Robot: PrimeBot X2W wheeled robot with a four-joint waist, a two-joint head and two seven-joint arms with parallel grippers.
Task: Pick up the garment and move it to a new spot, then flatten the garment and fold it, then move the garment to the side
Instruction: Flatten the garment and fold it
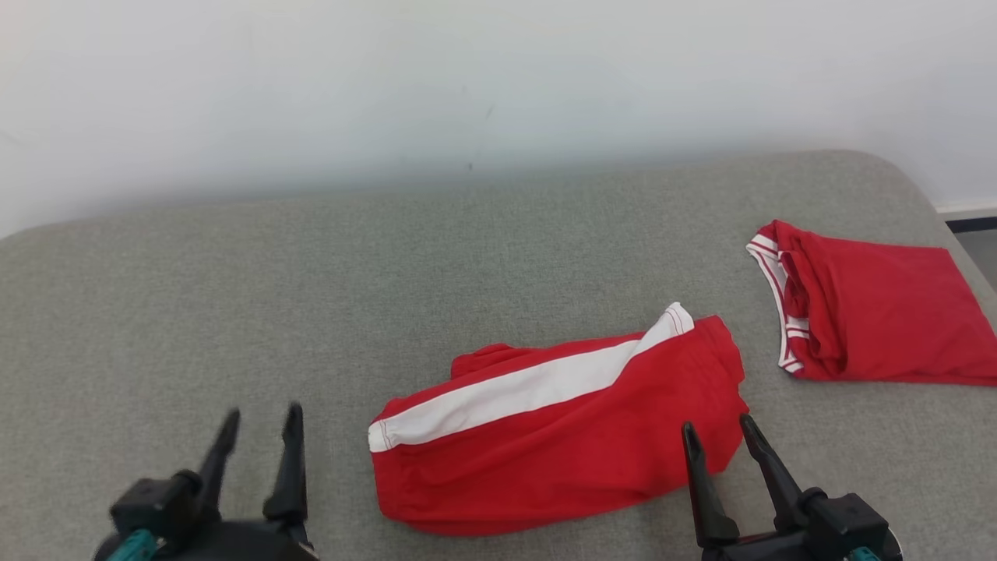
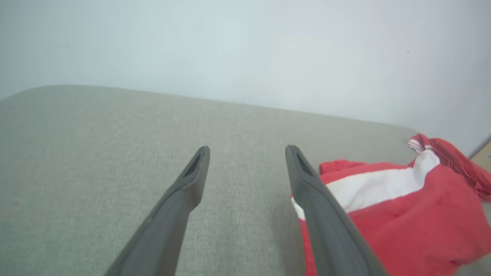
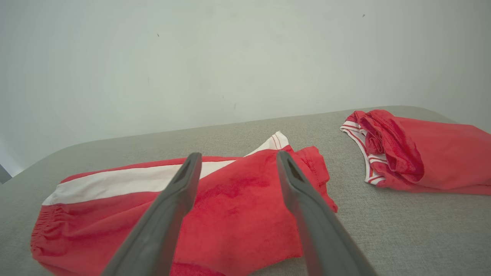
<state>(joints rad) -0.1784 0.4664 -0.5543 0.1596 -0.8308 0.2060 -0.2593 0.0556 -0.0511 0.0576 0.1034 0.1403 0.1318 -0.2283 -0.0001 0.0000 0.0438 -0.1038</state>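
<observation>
Garment: red shorts [image 1: 561, 444], white stripe, lying mid grey cushion [image 1: 311, 273].
Left gripper [image 1: 263, 411]: fingers spread, empty, near the shorts' left end.
Right gripper [image 1: 716, 423]: fingers spread, empty, at the shorts' right end.
Other: red top [image 1: 880, 319], far right.

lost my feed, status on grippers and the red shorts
Left gripper open, empty. Right gripper open at red shorts, right end. Second red garment apart, far right.

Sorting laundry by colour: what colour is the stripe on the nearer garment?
White stripe on a red garment; clearest in the head view.
</observation>
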